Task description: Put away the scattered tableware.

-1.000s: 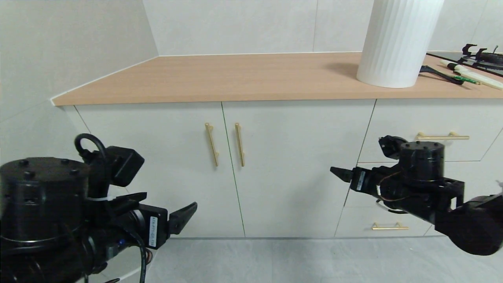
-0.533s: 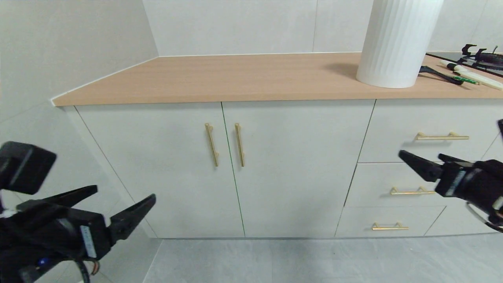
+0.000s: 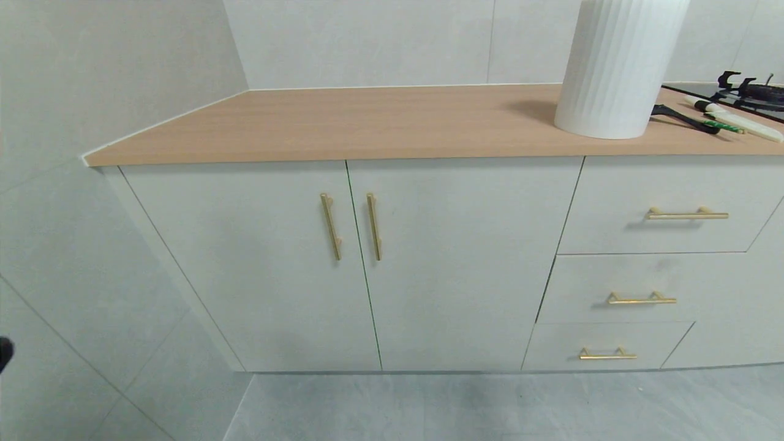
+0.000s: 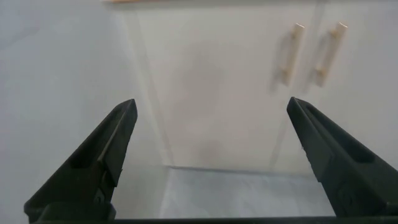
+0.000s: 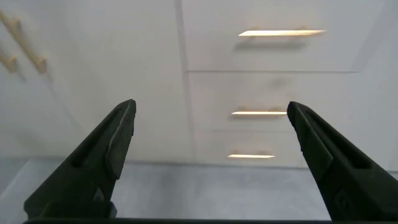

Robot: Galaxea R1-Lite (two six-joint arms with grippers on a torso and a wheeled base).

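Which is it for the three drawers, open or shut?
Shut. All three drawers sit flush with the cupboard doors beside them, with only thin lines between their fronts.

I see a white ribbed container (image 3: 618, 67) standing on the wooden countertop (image 3: 367, 122). Utensils (image 3: 716, 119) lie just beside it, above three drawers (image 3: 643, 288).

You had soft, even, bright light throughout, white vase (image 3: 618, 67) throwing a faint shadow leftward across the countertop (image 3: 367, 122), top drawer handle (image 5: 281, 32) glaring pale in your right wrist view, cabinet (image 3: 459, 257) lines bowing toward the head view's edges, left gripper (image 4: 211, 102) and right gripper (image 5: 211, 104) showing as dark silhouettes
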